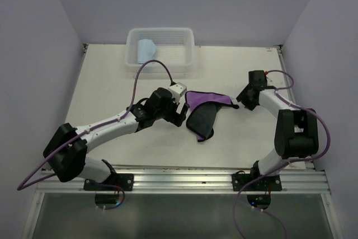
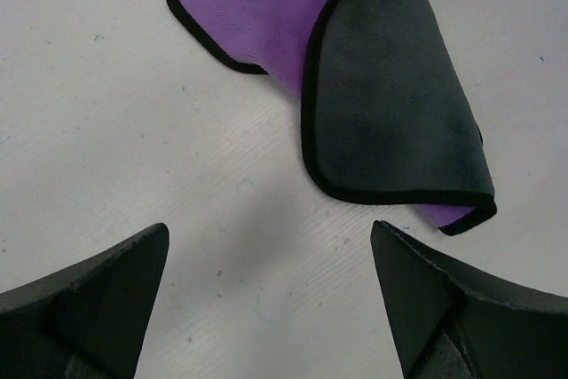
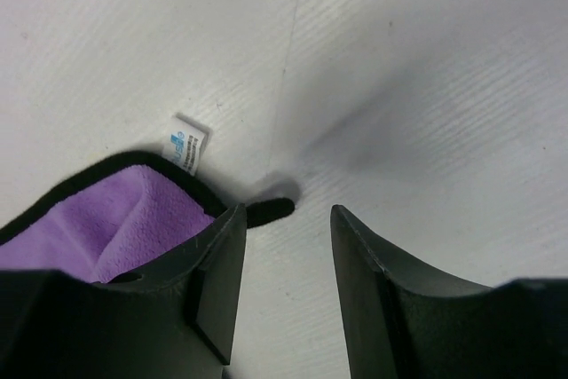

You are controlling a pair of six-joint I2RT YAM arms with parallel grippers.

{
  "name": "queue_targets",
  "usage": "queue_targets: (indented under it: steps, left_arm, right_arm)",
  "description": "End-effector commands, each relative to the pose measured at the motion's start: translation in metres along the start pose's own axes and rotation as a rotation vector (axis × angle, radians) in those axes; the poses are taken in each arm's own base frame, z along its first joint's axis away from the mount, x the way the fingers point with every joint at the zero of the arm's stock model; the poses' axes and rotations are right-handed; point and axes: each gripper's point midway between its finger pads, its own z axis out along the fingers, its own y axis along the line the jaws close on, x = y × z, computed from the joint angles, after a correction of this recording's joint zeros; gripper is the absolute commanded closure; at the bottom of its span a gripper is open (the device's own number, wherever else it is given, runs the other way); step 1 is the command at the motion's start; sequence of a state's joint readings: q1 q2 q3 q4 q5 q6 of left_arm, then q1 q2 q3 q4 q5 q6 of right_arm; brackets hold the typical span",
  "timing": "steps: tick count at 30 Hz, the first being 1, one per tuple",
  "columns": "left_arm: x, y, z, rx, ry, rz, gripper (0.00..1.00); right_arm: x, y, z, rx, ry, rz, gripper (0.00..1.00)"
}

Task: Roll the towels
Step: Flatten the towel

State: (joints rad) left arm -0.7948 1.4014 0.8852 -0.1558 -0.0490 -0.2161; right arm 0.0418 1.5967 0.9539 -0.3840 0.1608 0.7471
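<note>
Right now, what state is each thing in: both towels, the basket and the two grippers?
purple towel: on the table, one flap folded over, dark side showing, not rolled.
blue towel: bundled up inside the basket.
basket: upright, holding only the blue towel.
left gripper: open, empty, beside the purple towel.
right gripper: open, empty, at the purple towel's tagged corner.

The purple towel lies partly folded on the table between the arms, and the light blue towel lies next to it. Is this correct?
Not fully. The light blue towel is not next to the purple towel; it lies in the white basket at the far edge of the table, as the top external view shows. The rest is correct.
</note>
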Motion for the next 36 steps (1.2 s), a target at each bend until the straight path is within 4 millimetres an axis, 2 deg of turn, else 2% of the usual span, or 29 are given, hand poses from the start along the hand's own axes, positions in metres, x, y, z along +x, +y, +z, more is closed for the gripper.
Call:
queue_targets:
  steps: [1,4,8,10,23,27,32,33,35,36]
  left_arm:
    - [-0.016,-0.003,0.001,-0.002,-0.021,0.023,0.01]
    - [-0.016,-0.002,0.002,-0.007,-0.017,0.023,0.00]
    - [-0.019,-0.002,0.000,-0.007,-0.023,0.022,0.00]
    - [-0.019,-0.002,0.000,-0.008,-0.026,0.022,0.00]
    - [-0.022,0.000,-0.005,-0.017,-0.037,0.023,0.00]
    - [-0.022,-0.001,-0.004,-0.013,-0.036,0.021,0.00]
    - [-0.021,-0.001,-0.003,-0.014,-0.032,0.023,0.01]
    - [-0.020,-0.001,-0.003,-0.014,-0.031,0.024,0.01]
    - [-0.018,-0.001,-0.001,-0.014,-0.023,0.023,0.01]
    - [-0.018,-0.002,0.000,-0.013,-0.021,0.026,0.01]
  right_arm:
    - [-0.016,0.023,0.002,-0.074,-0.010,0.001,0.54]
    - [-0.007,0.023,0.010,-0.074,0.027,0.007,0.56]
    - [0.005,0.024,0.011,-0.106,0.040,0.023,0.56]
    - [0.010,0.018,0.012,-0.090,0.048,0.021,0.55]
    - [0.018,0.019,0.027,-0.079,0.086,0.031,0.59]
    - [0.019,0.019,0.029,-0.075,0.088,0.028,0.67]
    - [0.019,0.017,0.024,-0.078,0.078,0.026,0.84]
    - [0.020,0.015,0.023,-0.075,0.079,0.024,0.90]
    - [0.021,0.013,0.020,-0.074,0.076,0.021,0.94]
    - [0.021,0.011,0.015,-0.074,0.074,0.017,1.00]
